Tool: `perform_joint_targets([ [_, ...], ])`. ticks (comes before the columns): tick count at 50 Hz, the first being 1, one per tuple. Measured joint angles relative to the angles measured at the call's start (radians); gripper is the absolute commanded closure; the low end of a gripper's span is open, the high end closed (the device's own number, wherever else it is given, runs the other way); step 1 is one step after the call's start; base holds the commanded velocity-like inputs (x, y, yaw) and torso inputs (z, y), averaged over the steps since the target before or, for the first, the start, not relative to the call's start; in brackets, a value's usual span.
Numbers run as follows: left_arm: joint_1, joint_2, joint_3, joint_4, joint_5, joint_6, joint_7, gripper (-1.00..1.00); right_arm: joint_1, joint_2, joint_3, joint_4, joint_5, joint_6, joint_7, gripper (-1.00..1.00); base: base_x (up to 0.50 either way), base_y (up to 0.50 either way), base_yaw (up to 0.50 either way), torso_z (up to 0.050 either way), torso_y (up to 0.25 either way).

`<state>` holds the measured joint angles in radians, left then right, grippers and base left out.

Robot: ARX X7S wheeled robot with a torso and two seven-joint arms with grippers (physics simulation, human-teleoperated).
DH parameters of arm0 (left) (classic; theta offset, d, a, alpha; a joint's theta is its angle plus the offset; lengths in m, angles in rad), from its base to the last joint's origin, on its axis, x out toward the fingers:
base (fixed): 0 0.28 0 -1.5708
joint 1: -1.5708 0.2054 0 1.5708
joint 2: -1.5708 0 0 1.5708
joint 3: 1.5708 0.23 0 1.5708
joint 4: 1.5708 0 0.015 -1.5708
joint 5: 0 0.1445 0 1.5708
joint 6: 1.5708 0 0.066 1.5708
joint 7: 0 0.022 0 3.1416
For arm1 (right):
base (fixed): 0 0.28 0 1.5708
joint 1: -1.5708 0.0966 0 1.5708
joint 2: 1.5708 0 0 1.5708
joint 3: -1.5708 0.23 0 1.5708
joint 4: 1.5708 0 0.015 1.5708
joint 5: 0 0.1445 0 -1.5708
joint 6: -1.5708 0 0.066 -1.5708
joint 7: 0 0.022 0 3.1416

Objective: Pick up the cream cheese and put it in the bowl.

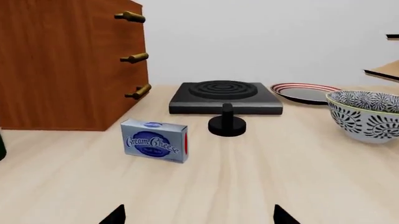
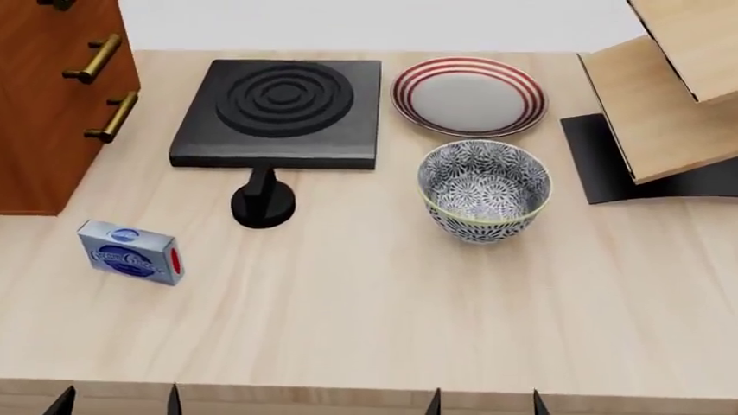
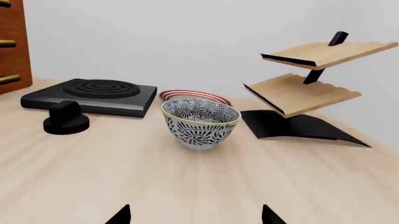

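Note:
The cream cheese (image 2: 128,252) is a small blue-grey box with a blue oval logo and a red end flap, standing on its edge on the wooden table at the left. It also shows in the left wrist view (image 1: 154,140). The blue-and-white patterned bowl (image 2: 483,191) stands upright at centre right, also seen in the left wrist view (image 1: 366,115) and the right wrist view (image 3: 201,122). My left gripper (image 2: 116,404) is open and empty at the table's near edge, well short of the box. My right gripper (image 2: 485,404) is open and empty at the near edge.
A black stove plate (image 2: 283,111) with its black knob (image 2: 264,201) sits at the back. A white plate with red rings (image 2: 468,95) lies behind the bowl. A wooden drawer cabinet (image 2: 52,95) stands at the left. A tilted wooden two-tier rack (image 2: 669,95) stands at the right.

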<state>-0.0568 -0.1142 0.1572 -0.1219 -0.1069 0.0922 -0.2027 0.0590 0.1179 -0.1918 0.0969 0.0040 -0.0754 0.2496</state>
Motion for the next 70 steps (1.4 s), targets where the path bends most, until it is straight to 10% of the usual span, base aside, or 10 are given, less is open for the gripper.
perform_joint_targets([
  [70, -0.008, -0.038, 0.054, -0.011, -0.028, 0.023, -0.062, -1.00, 0.017, 0.039, -0.060, 0.028, 0.007, -0.026, 0.070, -1.00, 0.15, 0.08, 0.00, 0.000, 0.000],
])
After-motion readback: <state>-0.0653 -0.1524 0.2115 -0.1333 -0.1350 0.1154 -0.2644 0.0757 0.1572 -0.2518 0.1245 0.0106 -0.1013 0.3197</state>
